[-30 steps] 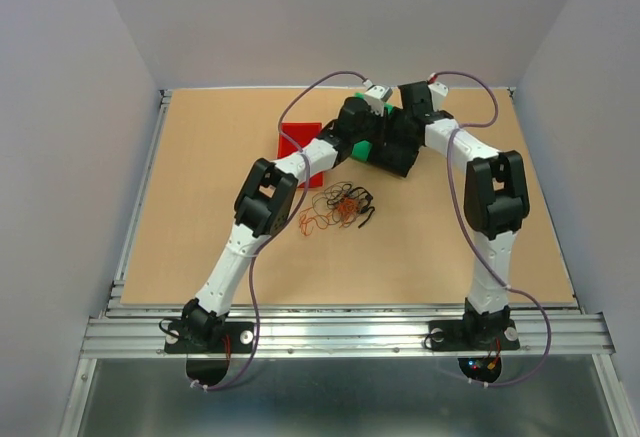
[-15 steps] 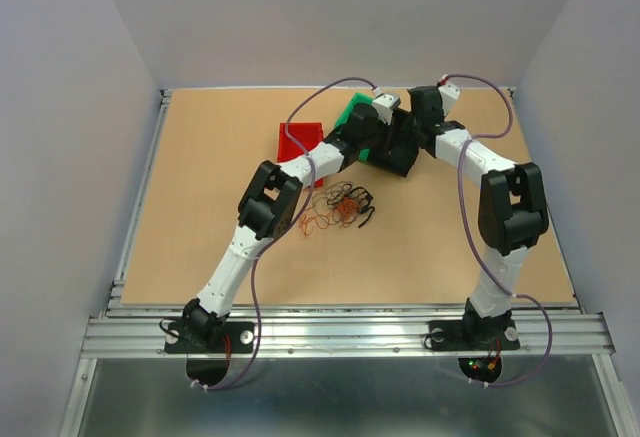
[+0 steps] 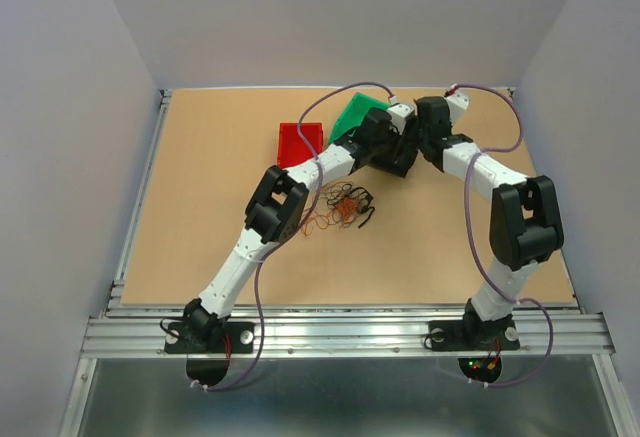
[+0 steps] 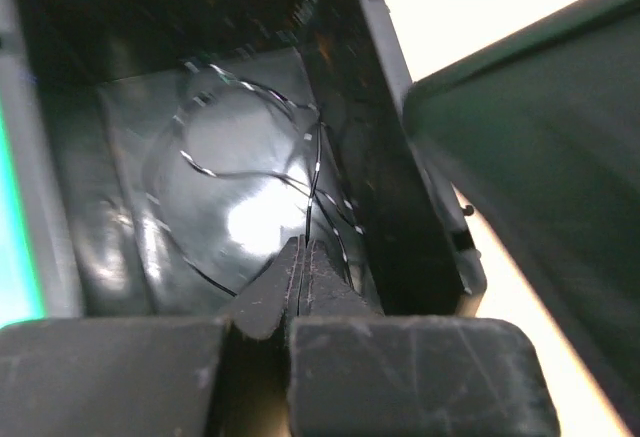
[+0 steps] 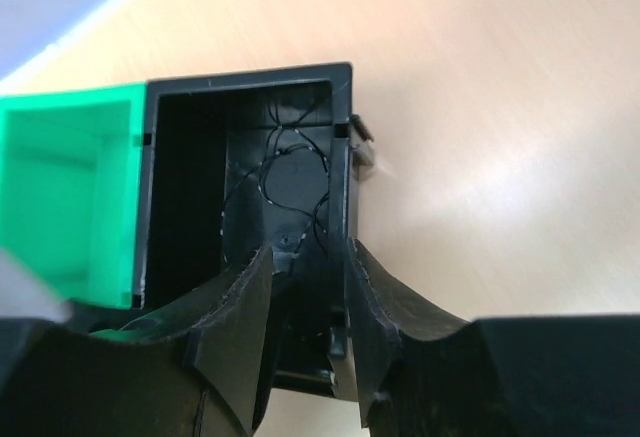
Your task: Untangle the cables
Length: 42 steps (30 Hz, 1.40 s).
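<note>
While the bunch of cables [image 3: 338, 207] lay on the worktop [image 3: 200, 187] near its middle, apart from the bins, one black wire [image 4: 313, 172] was seen looped inside the black bin [image 5: 250, 75] at the far side. The left pincer [image 4: 300, 269] was closed on that wire, its fingers pressed together above the bin's floor, so the dropping of a freed strand was judged to be the step in hand. The right pincer [image 5: 307, 249] was held open, its jaws by the bin's wall. Contact could not be told, nor whether it was there to steady the bin or was drawing away. A green bin [image 3: 355, 115] stood against the black one, with a red bin [image 3: 298, 140] near it. Most of the untangling was judged yet to be done.
</note>
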Tool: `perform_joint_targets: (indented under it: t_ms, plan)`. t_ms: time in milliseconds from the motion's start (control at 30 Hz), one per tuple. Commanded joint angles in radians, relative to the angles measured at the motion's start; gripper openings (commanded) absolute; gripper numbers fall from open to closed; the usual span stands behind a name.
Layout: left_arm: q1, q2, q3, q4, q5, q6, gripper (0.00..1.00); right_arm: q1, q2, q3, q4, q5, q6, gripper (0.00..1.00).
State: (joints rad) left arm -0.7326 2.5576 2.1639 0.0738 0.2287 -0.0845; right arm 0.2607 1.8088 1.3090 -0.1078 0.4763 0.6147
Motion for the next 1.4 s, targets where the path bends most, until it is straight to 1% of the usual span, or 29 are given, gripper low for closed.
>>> perform_joint_targets:
  t_ms: [0, 67, 200, 233, 367, 400, 433, 567, 700, 767, 867, 967, 1100, 1167, 1200, 1233, 1267, 1367]
  plan:
    - [-0.014, 0.030, 0.112, -0.138, 0.026, 0.031, 0.00, -0.015, -0.141, -0.130, 0.141, 0.105, 0.046, 0.41]
    - [-0.021, 0.053, 0.145, -0.189, 0.032, 0.034, 0.00, -0.024, -0.210, -0.210, 0.196, 0.117, 0.048, 0.41]
    - [-0.028, 0.055, 0.137, -0.218, 0.061, 0.045, 0.00, -0.034, -0.284, -0.267, 0.204, 0.157, 0.059, 0.41]
    - [-0.031, 0.053, 0.136, -0.224, 0.090, 0.045, 0.00, -0.037, -0.302, -0.295, 0.204, 0.166, 0.063, 0.41]
    - [-0.044, 0.056, 0.136, -0.299, 0.147, 0.013, 0.00, -0.040, -0.428, -0.404, 0.227, 0.246, 0.103, 0.41]
    - [-0.048, 0.053, 0.128, -0.302, 0.176, 0.003, 0.00, -0.040, -0.490, -0.424, 0.232, 0.251, 0.100, 0.41]
    - [-0.056, 0.049, 0.117, -0.302, 0.185, -0.006, 0.00, -0.040, -0.517, -0.459, 0.234, 0.255, 0.099, 0.41]
    - [-0.088, -0.020, 0.015, -0.267, 0.184, -0.034, 0.00, -0.041, -0.637, -0.523, 0.235, 0.260, 0.076, 0.42]
    - [-0.134, -0.103, -0.111, -0.175, 0.167, -0.069, 0.00, -0.041, -0.726, -0.571, 0.234, 0.249, 0.059, 0.42]
    - [-0.154, -0.119, -0.145, -0.166, 0.169, -0.092, 0.00, -0.041, -0.773, -0.582, 0.232, 0.239, 0.042, 0.42]
    - [-0.185, -0.112, -0.156, -0.172, 0.169, -0.136, 0.00, -0.041, -0.827, -0.585, 0.186, 0.209, 0.025, 0.43]
    - [-0.214, -0.093, -0.164, -0.173, 0.137, -0.144, 0.00, -0.041, -0.847, -0.565, 0.119, 0.199, 0.014, 0.43]
    - [-0.229, -0.083, -0.130, -0.195, 0.087, -0.139, 0.01, -0.041, -0.865, -0.557, 0.076, 0.206, 0.002, 0.43]
    - [-0.229, -0.115, -0.131, -0.184, 0.031, -0.133, 0.09, -0.043, -0.882, -0.563, 0.069, 0.208, -0.003, 0.43]
    - [-0.229, -0.126, -0.131, -0.174, 0.017, -0.120, 0.21, -0.041, -0.894, -0.568, 0.063, 0.214, -0.004, 0.43]
    - [-0.229, -0.140, -0.133, -0.170, 0.000, -0.112, 0.27, -0.040, -0.920, -0.573, 0.059, 0.216, -0.004, 0.43]
    - [-0.229, -0.166, -0.139, -0.160, -0.021, -0.101, 0.36, -0.041, -0.936, -0.582, 0.051, 0.220, -0.006, 0.43]
    - [-0.229, -0.210, -0.139, -0.164, -0.049, -0.080, 0.46, -0.041, -0.991, -0.597, 0.036, 0.222, -0.007, 0.43]
